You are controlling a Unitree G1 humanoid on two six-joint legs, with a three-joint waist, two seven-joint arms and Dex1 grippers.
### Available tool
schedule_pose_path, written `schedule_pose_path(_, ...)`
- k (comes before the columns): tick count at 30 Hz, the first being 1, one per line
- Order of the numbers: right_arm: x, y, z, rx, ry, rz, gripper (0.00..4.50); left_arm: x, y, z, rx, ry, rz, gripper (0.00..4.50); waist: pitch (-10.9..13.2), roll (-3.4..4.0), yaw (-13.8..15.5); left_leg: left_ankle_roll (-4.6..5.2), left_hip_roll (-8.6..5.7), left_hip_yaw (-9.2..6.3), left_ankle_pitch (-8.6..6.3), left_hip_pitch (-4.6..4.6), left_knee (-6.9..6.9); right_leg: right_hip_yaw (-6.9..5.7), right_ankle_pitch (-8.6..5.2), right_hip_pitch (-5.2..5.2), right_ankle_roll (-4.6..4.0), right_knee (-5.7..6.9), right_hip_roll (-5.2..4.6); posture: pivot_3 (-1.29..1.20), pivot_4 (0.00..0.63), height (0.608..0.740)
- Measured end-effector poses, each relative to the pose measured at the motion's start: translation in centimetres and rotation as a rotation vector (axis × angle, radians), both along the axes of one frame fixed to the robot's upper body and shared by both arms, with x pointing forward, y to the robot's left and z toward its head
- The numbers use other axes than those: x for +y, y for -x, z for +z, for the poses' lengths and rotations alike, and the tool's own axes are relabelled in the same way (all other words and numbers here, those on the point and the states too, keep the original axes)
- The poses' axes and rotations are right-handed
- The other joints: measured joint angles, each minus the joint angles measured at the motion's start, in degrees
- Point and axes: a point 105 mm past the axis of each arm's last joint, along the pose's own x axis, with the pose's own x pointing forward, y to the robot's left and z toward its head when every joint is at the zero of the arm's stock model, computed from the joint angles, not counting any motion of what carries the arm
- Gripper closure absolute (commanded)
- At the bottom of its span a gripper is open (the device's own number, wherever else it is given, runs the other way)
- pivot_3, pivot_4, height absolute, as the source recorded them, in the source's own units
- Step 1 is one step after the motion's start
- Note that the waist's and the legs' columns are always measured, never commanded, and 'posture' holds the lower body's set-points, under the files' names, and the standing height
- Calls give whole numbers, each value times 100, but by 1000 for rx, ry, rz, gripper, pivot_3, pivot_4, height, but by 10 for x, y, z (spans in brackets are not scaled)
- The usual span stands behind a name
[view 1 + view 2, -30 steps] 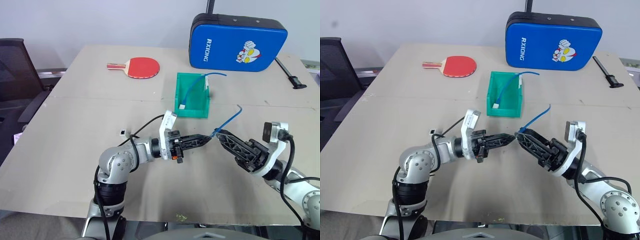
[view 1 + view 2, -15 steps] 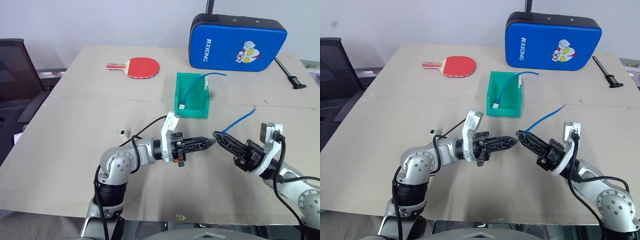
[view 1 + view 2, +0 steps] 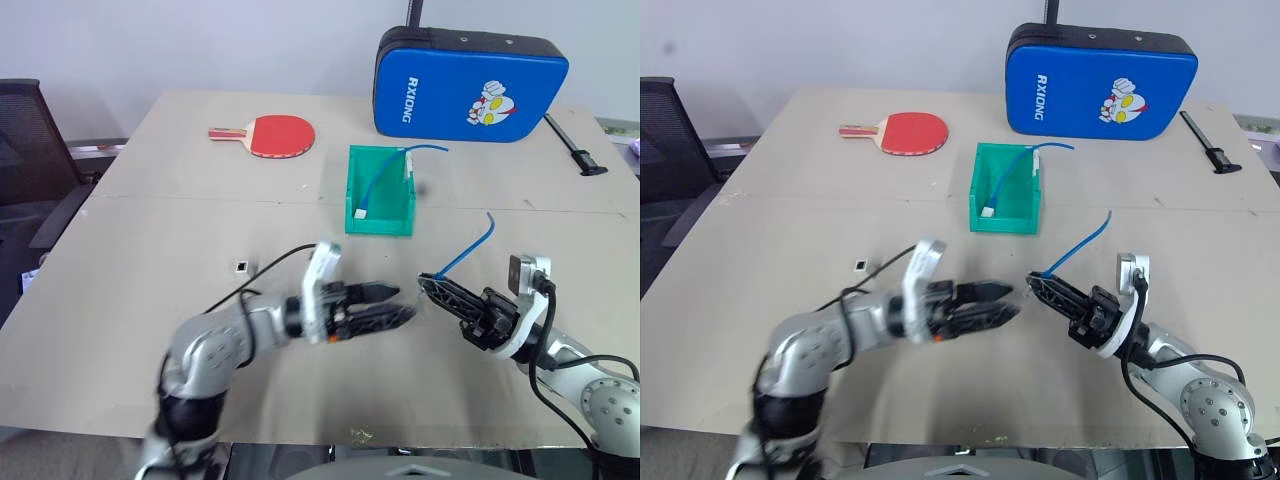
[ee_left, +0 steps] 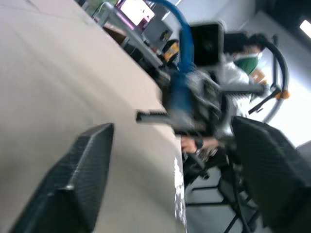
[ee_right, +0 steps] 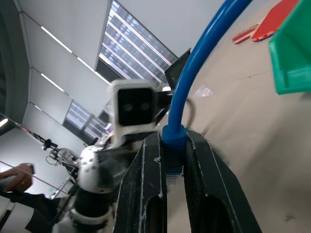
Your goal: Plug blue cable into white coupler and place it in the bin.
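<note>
My right gripper point(image 3: 424, 282) is shut on the blue cable point(image 3: 468, 247) just behind its plug, and the loose end curves up and away over the table. In the right wrist view the cable point(image 5: 194, 77) runs down between the closed fingers point(image 5: 141, 194). A short way to the left, my left gripper point(image 3: 400, 303) is open and empty, pointing at the right one; its spread fingers point(image 4: 73, 179) frame the cable point(image 4: 182, 82). The white coupler point(image 3: 243, 265) lies alone on the table just behind my left arm. The green bin point(image 3: 352, 195) stands farther back.
Inside the bin lies another blue cable point(image 3: 380, 180) with a white end. A big blue padded case point(image 3: 470, 85) stands at the back right with a black tool point(image 3: 575, 140) beside it. A red table tennis paddle point(image 3: 275, 133) lies at the back left.
My left gripper has opened, let go of the cable tip and drawn back to the left. The right gripper has shut on the cable and sunk slightly.
</note>
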Motion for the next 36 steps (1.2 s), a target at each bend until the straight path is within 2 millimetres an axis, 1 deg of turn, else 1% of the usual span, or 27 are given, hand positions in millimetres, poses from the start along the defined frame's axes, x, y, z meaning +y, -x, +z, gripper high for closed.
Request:
schedule_pose_path(2, -1, -5, 0, -20, -8, -41, 4500, 21, 8, -7, -20, -63, 106, 823, 0, 2, 2, -1, 1, 0, 0, 3, -9, 1, -1, -3, -2, -1, -15, 0, 150, 729)
schedule_pose_path(3, -2, -8, -1, -32, -5, -63, 4500, 29, 9, -11, -29, -80, 180, 823, 2, 6, 28, -1, 0, 0, 0, 1, -10, -2, -12, -3, -21, -1, -31, 0, 150, 729)
schedule_pose_path(4, -2, -10, -1, -42, 0, -77, 4500, 34, 8, -12, -40, -77, 250, 823, 3, 7, 43, -1, -3, 0, 0, 0, -11, -3, -13, -4, -22, -2, -36, 0, 150, 729)
schedule_pose_path(6, 1, -16, 1, -81, 16, -99, 4500, 55, 2, -16, -86, -76, 511, 823, 2, 6, 47, -1, -8, 3, 0, -3, -8, 1, -12, -3, -23, -10, -46, 0, 150, 729)
schedule_pose_path(7, 1, -20, 3, -103, 26, -115, 4500, 69, 1, -25, -103, -128, 651, 823, 1, 2, 51, -1, -12, 6, 0, -2, -8, 3, -12, -2, -24, -10, -49, 0, 150, 729)
schedule_pose_path(8, 0, -22, 4, -114, 33, -124, 4500, 77, 1, -31, -115, -169, 719, 823, 0, 0, 58, -1, -13, 7, 0, -2, -7, 3, -11, -1, -25, -11, -49, 0, 150, 729)
schedule_pose_path(9, 1, -27, 6, -134, 41, -134, 4500, 90, 1, -37, -157, -237, 834, 823, -1, -2, 60, -1, -13, 7, 0, -1, -6, 3, -10, -2, -28, -11, -49, 0, 150, 729)
schedule_pose_path(10, 1, -30, 7, -146, 47, -140, 4500, 97, 2, -40, -179, -275, 897, 823, -1, -2, 59, -1, -12, 7, 0, -1, -6, 3, -9, -2, -30, -11, -50, 0, 150, 729)
schedule_pose_path(12, 4, -37, 12, -186, 66, -147, 4500, 122, -2, -48, -272, -425, 1121, 823, -1, -1, 69, 0, -11, 4, 0, -1, -7, -1, -8, -3, -32, -9, -50, 0, 150, 729)
schedule_pose_path(13, 7, -38, 14, -199, 74, -137, 4500, 128, -3, -51, -301, -472, 1170, 823, -1, -1, 70, 0, -9, 3, 0, -1, -8, -4, -8, -4, -33, -9, -48, 0, 150, 729)
schedule_pose_path(15, 11, -38, 16, -229, 90, -118, 4500, 136, -7, -58, -345, -553, 1240, 823, -2, 0, 69, 0, -8, 2, 0, -4, -10, -6, -8, -8, -33, -8, -47, 0, 150, 729)
schedule_pose_path(17, 18, -37, 17, -278, 127, -82, 4500, 144, -16, -69, -379, -631, 1314, 823, -2, 0, 63, 0, -8, 2, 0, -12, -10, -8, -8, -14, -32, -8, -46, 0, 150, 729)
schedule_pose_path(19, 22, -37, 19, -331, 168, -59, 4500, 147, -28, -73, -411, -666, 1362, 823, -2, -1, 59, 0, -9, 2, 0, -16, -10, -12, -7, -17, -29, -9, -45, 0, 150, 729)
schedule_pose_path(21, 22, -36, 20, -370, 199, -53, 4500, 147, -40, -72, -445, -665, 1382, 823, -3, -2, 63, 0, -10, 2, 0, -19, -9, -18, 0, -17, -18, -8, -45, 0, 150, 729)
schedule_pose_path(22, 23, -36, 21, -392, 213, -53, 4500, 147, -49, -70, -473, -665, 1391, 823, -3, -1, 66, 0, -10, 2, 0, -18, -9, -22, 7, -17, -6, -7, -43, 0, 150, 729)
schedule_pose_path(24, 24, -35, 23, -417, 225, -54, 4500, 145, -62, -68, -506, -654, 1399, 823, -5, 0, 53, 0, -10, 2, 0, -18, -9, -22, 7, -17, -6, -5, -44, 0, 150, 729)
schedule_pose_path(27, 24, -34, 21, -422, 234, -60, 4500, 142, -70, -67, -509, -633, 1406, 823, -7, 3, 53, 0, -9, 1, 0, -17, -9, -26, 7, -16, -5, -2, -45, 0, 150, 729)
schedule_pose_path(30, 25, -31, 20, -424, 239, -59, 4500, 140, -73, -69, -491, -611, 1407, 1625, -10, 9, 57, 0, -9, -1, 0, -13, -9, -26, 7, -14, -5, 0, -48, 0, 150, 729)
schedule_pose_path(31, 25, -30, 20, -427, 240, -58, 4500, 140, -73, -70, -473, -599, 1411, 2046, -12, 12, 56, 0, -8, -1, 0, -11, -9, -25, 7, -13, -5, 0, -49, 0, 150, 729)
schedule_pose_path(33, 26, -28, 22, -437, 240, -58, 4500, 141, -71, -73, -440, -586, 1417, 3111, -17, 18, 54, 1, -9, -1, 0, -10, -7, -24, 7, -12, -5, 0, -50, 0, 150, 729)
schedule_pose_path(34, 27, -27, 23, -441, 240, -59, 4500, 141, -69, -73, -423, -581, 1421, 3534, -20, 20, 47, 1, -9, -1, 0, -10, -6, -23, 7, -11, -5, 0, -50, 0, 150, 729)
schedule_pose_path(35, 27, -27, 23, -442, 242, -62, 4500, 141, -68, -74, -411, -573, 1422, 4057, -22, 21, 43, 1, -9, 1, 0, -10, -6, -21, 7, -11, -5, -1, -50, 0, 150, 729)
schedule_pose_path(36, 27, -28, 23, -442, 246, -64, 4500, 141, -66, -74, -404, -571, 1417, 4131, -22, 21, 42, 0, -9, 1, 0, -10, -6, -20, 7, -11, -5, -2, -50, 0, 150, 729)
